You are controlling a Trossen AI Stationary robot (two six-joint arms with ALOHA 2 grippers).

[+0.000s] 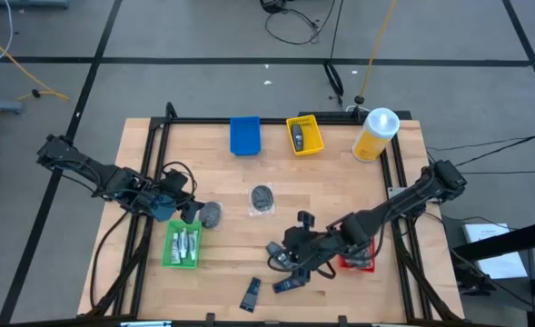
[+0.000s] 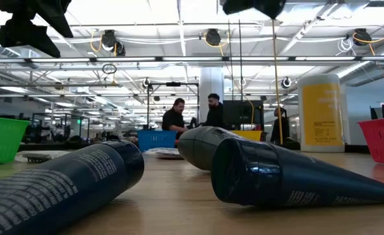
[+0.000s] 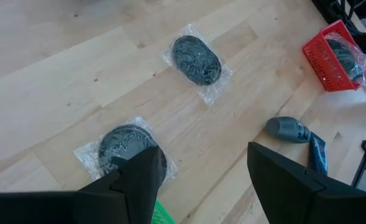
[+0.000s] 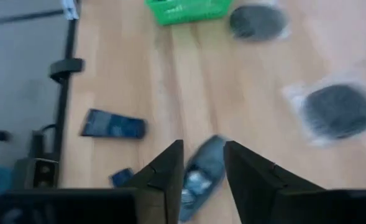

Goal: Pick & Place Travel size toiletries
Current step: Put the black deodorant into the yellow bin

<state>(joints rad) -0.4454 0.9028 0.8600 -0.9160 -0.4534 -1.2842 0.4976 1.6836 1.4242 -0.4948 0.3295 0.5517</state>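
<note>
The right end effector [image 1: 290,261] is hovering high over the table [image 1: 340,195] with fingers narrowly parted above a grey bottle-like item [image 4: 201,174], not visibly gripping it. The left end effector [image 1: 187,211] is waiting, fingers wide, by a wrapped dark disc [image 3: 130,148] beside the green tray [image 1: 182,245].

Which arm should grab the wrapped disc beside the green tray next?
Left, likely. The left gripper hangs open right by that wrapped disc next to the green tray. The right gripper is farther off, over a grey bottle-like item.
</note>
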